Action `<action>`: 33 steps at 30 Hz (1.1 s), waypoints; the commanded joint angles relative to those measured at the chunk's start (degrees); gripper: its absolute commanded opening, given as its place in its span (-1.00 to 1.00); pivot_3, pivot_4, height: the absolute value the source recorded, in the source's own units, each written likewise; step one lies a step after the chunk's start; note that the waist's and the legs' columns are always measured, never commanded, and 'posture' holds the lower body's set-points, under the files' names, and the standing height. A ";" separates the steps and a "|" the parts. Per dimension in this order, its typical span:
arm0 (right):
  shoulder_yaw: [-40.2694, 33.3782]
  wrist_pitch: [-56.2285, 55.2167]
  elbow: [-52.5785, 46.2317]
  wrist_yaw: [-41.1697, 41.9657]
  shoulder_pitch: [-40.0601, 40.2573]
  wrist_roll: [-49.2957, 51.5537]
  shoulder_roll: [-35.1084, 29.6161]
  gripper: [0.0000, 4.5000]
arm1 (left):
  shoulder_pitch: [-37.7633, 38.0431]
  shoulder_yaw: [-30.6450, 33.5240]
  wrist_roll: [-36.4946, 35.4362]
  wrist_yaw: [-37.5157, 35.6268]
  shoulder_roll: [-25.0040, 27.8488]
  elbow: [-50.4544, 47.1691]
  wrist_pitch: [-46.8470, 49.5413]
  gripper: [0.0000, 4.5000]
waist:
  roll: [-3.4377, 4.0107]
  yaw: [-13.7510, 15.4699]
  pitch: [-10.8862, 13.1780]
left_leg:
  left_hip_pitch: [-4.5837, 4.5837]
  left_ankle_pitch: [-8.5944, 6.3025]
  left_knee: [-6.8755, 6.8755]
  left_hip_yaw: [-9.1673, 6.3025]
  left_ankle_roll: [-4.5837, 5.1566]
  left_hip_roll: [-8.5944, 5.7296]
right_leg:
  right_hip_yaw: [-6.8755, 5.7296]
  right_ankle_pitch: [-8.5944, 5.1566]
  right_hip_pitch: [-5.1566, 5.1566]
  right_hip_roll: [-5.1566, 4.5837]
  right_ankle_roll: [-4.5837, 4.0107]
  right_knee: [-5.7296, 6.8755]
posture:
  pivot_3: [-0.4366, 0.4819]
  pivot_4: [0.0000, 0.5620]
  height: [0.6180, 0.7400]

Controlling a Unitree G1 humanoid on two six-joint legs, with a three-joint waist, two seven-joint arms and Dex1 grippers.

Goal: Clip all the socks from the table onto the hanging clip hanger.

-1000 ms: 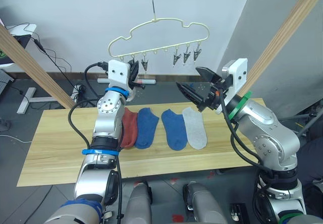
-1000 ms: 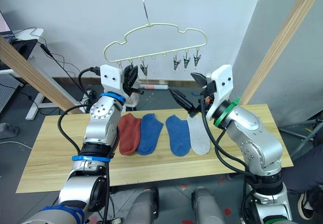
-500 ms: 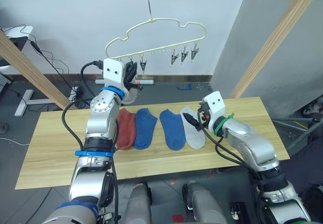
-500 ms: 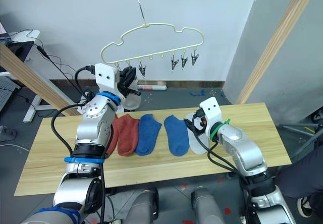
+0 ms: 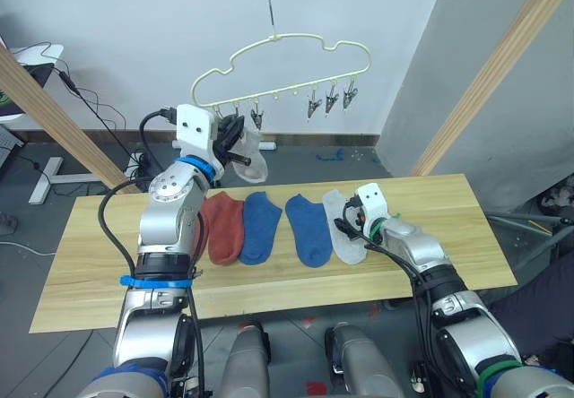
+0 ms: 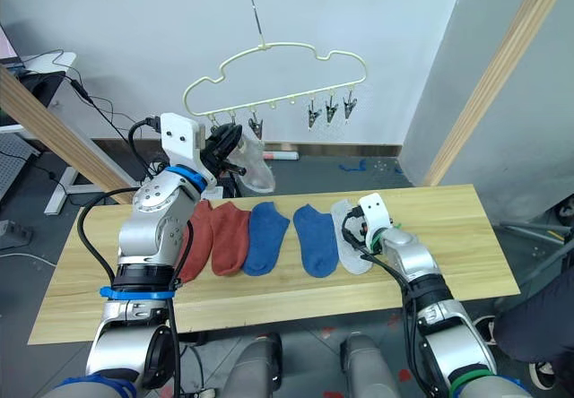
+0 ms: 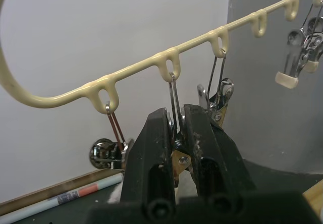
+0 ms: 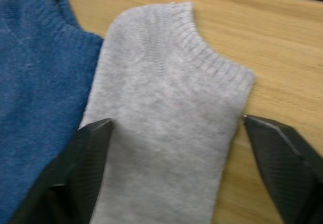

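One light grey sock (image 6: 252, 167) is hung from the clip hanger (image 5: 278, 80), just beside the left hand (image 7: 177, 148), whose fingers are pressed together around a metal clip (image 7: 173, 114). Five socks are left on the tabletop (image 5: 90, 263). The right hand (image 8: 176, 153) is spread wide, a finger at either side of the other grey sock (image 8: 166, 113), not yet gripped.

Bright, even indoor light with soft shadows; the right wrist view is slightly blurred.
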 commanded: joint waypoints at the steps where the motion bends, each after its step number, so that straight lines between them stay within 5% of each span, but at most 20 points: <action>1: -0.85 -0.38 2.37 1.83 0.68 -0.46 0.29 0.27 | 1.49 0.82 0.00 0.90 0.62 -3.74 0.84 -0.95 | 0.00 -0.03 0.00 | 0.07 0.00 -0.01 0.01 0.00 0.00 | 0.01 0.00 0.05 0.00 0.00 0.00 | -0.09 -0.12 1.00; 9: 0.71 -1.82 0.00 4.77 2.89 -3.30 -0.27 -0.99 | 1.98 1.63 -0.10 1.67 1.03 -4.92 1.72 -0.95 | 0.00 0.24 -0.03 | 0.15 0.00 -0.01 0.02 0.00 0.00 | 0.02 0.00 0.12 0.01 -0.01 0.02 | -0.03 -0.19 1.00; 16: -0.27 -1.49 -13.68 7.54 8.08 -2.48 -2.98 -0.99 | 1.49 2.49 -5.06 -0.22 -0.26 -5.36 6.91 -0.95 | 0.01 0.91 -0.06 | 0.15 0.00 -0.02 0.02 0.00 0.00 | 0.02 0.00 0.12 0.00 -0.01 0.00 | -0.05 -0.23 1.00; 26: -7.70 26.23 -53.40 13.89 12.57 19.91 -4.64 -0.99 | -2.11 18.36 -41.96 5.91 -4.14 -7.81 43.81 -0.95 | 0.01 0.25 -0.08 | 0.20 0.01 0.02 -0.05 -0.02 0.02 | 0.01 -0.05 0.11 0.02 0.09 0.19 | -0.12 -0.28 1.00; 33: -14.35 40.28 -59.85 9.29 9.07 36.06 1.94 -0.99 | -4.38 24.64 -61.78 16.15 -5.26 -6.82 52.86 -0.95 | -0.08 0.43 -0.14 | 0.18 0.01 0.16 -0.12 -0.01 -0.01 | -0.03 -0.03 0.12 -0.01 0.05 0.35 | -0.13 -0.32 1.00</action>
